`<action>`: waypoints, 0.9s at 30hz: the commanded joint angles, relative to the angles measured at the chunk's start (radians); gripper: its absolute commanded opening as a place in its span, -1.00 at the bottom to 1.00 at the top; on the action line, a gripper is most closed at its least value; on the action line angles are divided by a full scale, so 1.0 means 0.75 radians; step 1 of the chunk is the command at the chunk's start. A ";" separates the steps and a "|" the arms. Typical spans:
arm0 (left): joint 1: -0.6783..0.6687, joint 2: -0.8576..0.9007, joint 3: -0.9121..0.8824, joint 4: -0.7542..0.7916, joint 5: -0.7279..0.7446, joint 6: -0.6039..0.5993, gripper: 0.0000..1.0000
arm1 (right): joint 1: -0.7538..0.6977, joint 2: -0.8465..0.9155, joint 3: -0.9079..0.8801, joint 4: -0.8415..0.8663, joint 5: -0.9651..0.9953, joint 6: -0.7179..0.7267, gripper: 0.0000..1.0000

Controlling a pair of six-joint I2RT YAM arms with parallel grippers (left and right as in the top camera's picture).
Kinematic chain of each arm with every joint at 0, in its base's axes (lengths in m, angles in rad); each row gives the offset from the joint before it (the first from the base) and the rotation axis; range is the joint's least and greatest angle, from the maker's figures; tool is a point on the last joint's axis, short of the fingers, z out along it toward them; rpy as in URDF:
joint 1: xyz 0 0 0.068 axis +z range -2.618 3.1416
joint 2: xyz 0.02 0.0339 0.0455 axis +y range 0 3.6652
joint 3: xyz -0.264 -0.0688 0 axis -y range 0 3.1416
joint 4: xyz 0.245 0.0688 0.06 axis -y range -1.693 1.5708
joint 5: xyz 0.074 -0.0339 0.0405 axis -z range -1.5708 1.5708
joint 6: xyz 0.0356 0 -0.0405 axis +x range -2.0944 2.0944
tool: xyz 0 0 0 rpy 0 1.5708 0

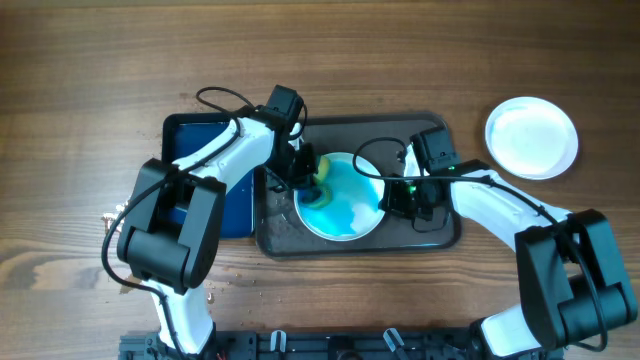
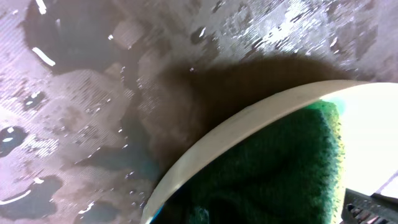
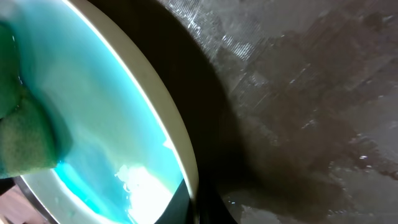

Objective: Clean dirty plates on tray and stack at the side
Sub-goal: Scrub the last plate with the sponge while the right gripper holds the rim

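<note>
A dirty plate (image 1: 350, 208) with a blue wash lies on the wet dark grey tray (image 1: 440, 232). My left gripper (image 1: 308, 180) is shut on a green and yellow sponge (image 1: 323, 178) that presses on the plate's left side. The left wrist view shows the sponge (image 2: 267, 168) over the plate's rim (image 2: 249, 121). My right gripper (image 1: 392, 196) is shut on the plate's right rim. The right wrist view shows the rim (image 3: 168, 112), the blue wash and the sponge (image 3: 18, 140). A clean white plate (image 1: 531, 138) lies on the table at the right. No other plate shows.
A smaller dark blue tray (image 1: 195, 135) lies left of the grey tray, under my left arm. The grey tray's floor is wet with water drops (image 2: 81, 93) (image 3: 311, 93). Bare wooden table (image 1: 80, 80) lies all round.
</note>
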 commanded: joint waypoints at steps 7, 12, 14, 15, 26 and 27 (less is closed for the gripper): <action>-0.243 0.111 -0.085 -0.039 0.365 0.393 -0.92 | -0.022 0.037 -0.048 -0.032 0.109 -0.022 -0.91; -0.348 0.111 -0.085 0.139 0.536 0.283 -0.92 | -0.022 0.037 -0.048 -0.038 0.109 -0.023 -0.91; -0.339 0.111 -0.085 0.231 0.536 0.200 -0.92 | -0.022 0.037 -0.048 -0.039 0.109 -0.022 -0.91; -0.327 0.111 -0.085 0.280 0.536 0.160 -0.92 | -0.022 0.037 -0.048 -0.040 0.109 -0.023 -0.91; -0.025 0.111 -0.085 0.162 -0.352 -0.039 -0.92 | -0.022 0.037 -0.048 -0.049 0.104 -0.023 -0.91; -0.013 0.111 -0.085 0.116 -0.403 -0.039 -0.92 | -0.022 0.037 -0.048 -0.049 0.104 -0.022 -0.91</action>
